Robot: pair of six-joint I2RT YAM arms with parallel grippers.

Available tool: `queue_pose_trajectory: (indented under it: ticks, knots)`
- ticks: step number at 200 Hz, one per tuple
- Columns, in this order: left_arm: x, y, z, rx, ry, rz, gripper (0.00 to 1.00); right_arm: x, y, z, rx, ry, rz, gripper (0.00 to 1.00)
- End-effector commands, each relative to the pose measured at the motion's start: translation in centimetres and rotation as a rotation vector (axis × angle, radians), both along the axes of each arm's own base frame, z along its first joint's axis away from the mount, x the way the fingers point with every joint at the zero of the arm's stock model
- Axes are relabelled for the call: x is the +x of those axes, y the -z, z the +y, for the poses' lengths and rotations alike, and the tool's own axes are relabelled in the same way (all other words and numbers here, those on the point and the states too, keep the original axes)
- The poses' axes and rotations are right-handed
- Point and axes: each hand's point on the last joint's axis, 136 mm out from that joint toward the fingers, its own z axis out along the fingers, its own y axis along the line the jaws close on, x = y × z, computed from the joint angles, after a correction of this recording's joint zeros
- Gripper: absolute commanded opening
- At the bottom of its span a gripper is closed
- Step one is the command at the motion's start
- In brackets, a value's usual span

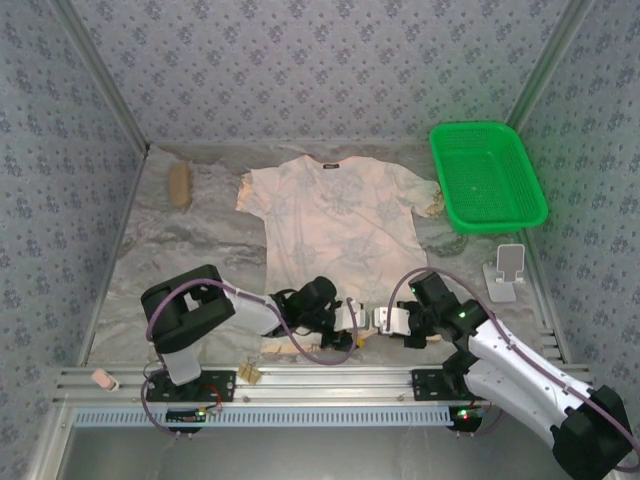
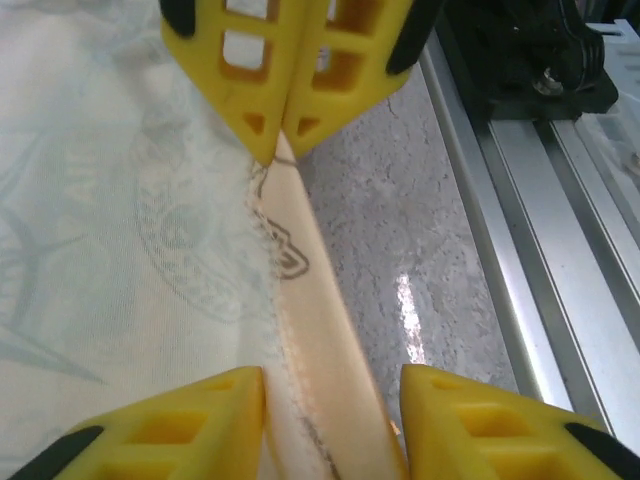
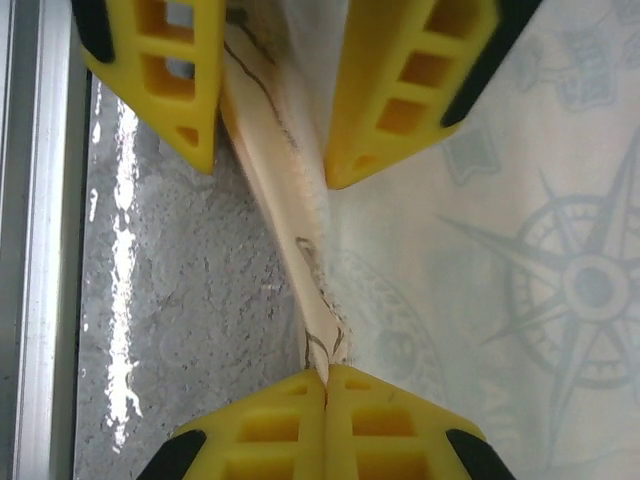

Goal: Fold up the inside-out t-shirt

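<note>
My right hand (image 3: 325, 378) is clenching the hem (image 3: 285, 200) of the inside-out t-shirt (image 1: 335, 225) — my left hand (image 2: 332, 372), fingers (image 2: 180, 425) apart, is straddling that hem just beside it.

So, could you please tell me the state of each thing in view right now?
inside-out t-shirt: spread flat, unfolded, near hem pinched.
left gripper: fingers apart, straddling the hem.
right gripper: fingers shut on the hem.
green basket: upright, empty.
</note>
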Motion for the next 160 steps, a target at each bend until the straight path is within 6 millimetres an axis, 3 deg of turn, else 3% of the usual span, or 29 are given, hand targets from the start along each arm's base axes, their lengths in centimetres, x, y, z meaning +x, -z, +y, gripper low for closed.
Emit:
queue_pose_trajectory:
  ticks: [1, 41, 68, 93, 106, 122, 160]
  knots:
    - [0.4, -0.2, -0.1, -0.009, -0.009, -0.046, 0.32, 0.3, -1.6, 0.8, 0.056, -0.006, -0.014, 0.00]
    - [0.3, -1.1, 0.4, -0.032, -0.007, -0.013, 0.08, 0.4, -1.3, 0.4, 0.023, -0.026, -0.041, 0.00]
    - [-0.3, -2.8, 0.9, -0.077, 0.035, 0.165, 0.07, 0.0, -0.6, -0.5, -0.061, -0.102, -0.089, 0.00]
    - [-0.9, -3.0, 1.5, -0.063, 0.067, 0.277, 0.03, -0.8, 0.3, -1.5, -0.154, -0.188, -0.105, 0.00]
    - [-1.6, -2.8, 1.7, -0.036, 0.099, 0.318, 0.03, -0.8, -0.2, -1.1, -0.131, -0.183, -0.101, 0.15]
    - [-1.9, -2.6, 1.6, -0.027, 0.120, 0.335, 0.03, -0.8, -1.0, -0.3, -0.075, -0.157, -0.081, 0.21]
    - [-1.8, -2.5, 1.4, -0.043, 0.129, 0.319, 0.00, -0.7, -0.5, -0.4, -0.082, -0.147, -0.078, 0.19]
